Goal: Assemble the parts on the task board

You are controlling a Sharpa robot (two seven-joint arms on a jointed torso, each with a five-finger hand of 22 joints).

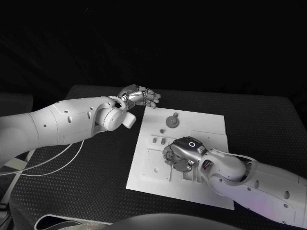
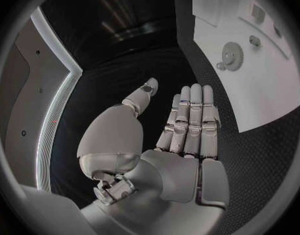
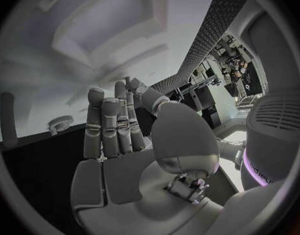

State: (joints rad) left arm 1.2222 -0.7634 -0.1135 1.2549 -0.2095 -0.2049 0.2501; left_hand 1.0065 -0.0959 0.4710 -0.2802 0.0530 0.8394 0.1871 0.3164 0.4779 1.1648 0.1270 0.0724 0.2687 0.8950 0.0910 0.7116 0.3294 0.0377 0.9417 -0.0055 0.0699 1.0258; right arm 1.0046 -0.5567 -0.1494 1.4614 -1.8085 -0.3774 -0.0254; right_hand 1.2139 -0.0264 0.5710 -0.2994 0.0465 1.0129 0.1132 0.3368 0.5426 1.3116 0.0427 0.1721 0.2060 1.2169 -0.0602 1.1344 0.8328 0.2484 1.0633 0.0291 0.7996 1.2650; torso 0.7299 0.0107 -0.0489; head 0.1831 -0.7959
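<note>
task board (image 1: 195, 125): matt white, smooth | table (image 1: 264, 124): black, rough-textured | fingers (image 2: 189, 120): glossy silver metal

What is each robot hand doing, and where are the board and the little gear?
Left robot hand: open, holding nothing, beside the board's far corner.
Right robot hand: over the board's middle, fingers straight, nothing held.
Board: flat on the table.
Gear: lying on the board, untouched.

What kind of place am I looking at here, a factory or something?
More likely a robot test bench or lab: a black table bearing a white task board with a small gear, and cluttered equipment racks in the room behind.
</note>
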